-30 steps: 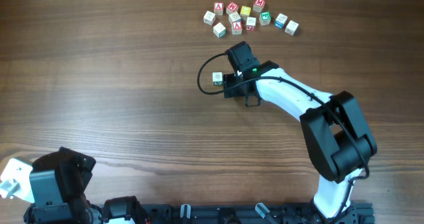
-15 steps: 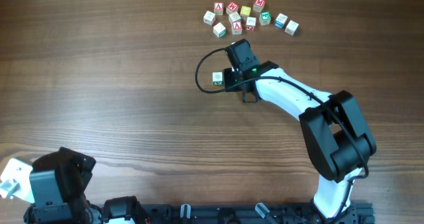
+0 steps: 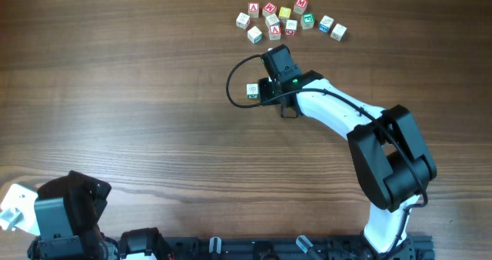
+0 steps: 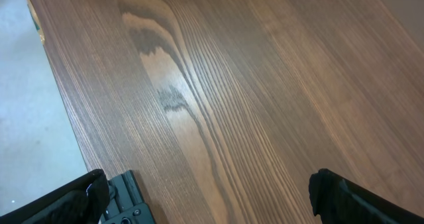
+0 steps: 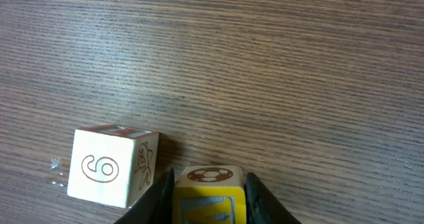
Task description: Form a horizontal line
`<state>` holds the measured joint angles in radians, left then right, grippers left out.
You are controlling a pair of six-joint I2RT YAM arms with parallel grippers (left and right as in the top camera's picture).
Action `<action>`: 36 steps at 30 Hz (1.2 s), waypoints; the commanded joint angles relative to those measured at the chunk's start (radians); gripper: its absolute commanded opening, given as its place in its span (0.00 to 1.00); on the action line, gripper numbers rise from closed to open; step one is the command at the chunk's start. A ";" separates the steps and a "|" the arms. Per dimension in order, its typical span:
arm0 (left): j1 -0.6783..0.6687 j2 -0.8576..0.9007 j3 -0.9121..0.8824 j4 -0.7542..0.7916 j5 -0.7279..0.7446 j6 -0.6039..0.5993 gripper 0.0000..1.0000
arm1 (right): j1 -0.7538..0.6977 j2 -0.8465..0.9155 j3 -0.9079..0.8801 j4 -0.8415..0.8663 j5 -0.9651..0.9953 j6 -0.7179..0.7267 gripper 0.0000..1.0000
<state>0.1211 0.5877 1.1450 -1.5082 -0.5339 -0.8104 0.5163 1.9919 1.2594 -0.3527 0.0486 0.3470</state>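
Observation:
A white cube with a green mark (image 3: 251, 91) sits alone on the table's middle; in the right wrist view it shows a "6" on its face (image 5: 109, 166). My right gripper (image 3: 265, 93) is right beside it, shut on a yellow cube (image 5: 209, 196) with a football picture on one side. The held cube is close to the white cube's right side; I cannot tell whether they touch. My left gripper (image 4: 209, 197) is open and empty over bare wood at the near left.
A loose cluster of several red-, green- and blue-lettered cubes (image 3: 280, 21) lies at the far edge, behind the right arm. The table's left edge (image 4: 59, 98) shows in the left wrist view.
The right gripper with the yellow cube shifted slightly left and toward the white cube over the last second, and is still moving slowly. The left arm has not moved.

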 commanded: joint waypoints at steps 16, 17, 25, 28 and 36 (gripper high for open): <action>0.008 -0.007 -0.003 0.001 -0.005 -0.013 1.00 | 0.002 0.011 0.034 0.057 -0.064 0.077 0.71; 0.008 -0.007 -0.003 0.001 -0.005 -0.013 1.00 | -0.003 -0.013 0.062 0.037 -0.055 0.074 0.73; 0.008 -0.007 -0.003 0.001 -0.005 -0.013 1.00 | -0.086 -0.086 0.293 0.035 0.011 -0.010 0.86; 0.008 -0.007 -0.003 0.001 -0.005 -0.013 1.00 | -0.134 -0.054 0.293 0.140 0.011 -0.009 0.86; 0.008 -0.007 -0.003 0.001 -0.005 -0.013 1.00 | -0.193 0.209 0.293 0.433 -0.056 0.070 0.84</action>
<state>0.1211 0.5877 1.1450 -1.5074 -0.5339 -0.8104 0.3195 2.1147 1.5475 0.0250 0.0448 0.3740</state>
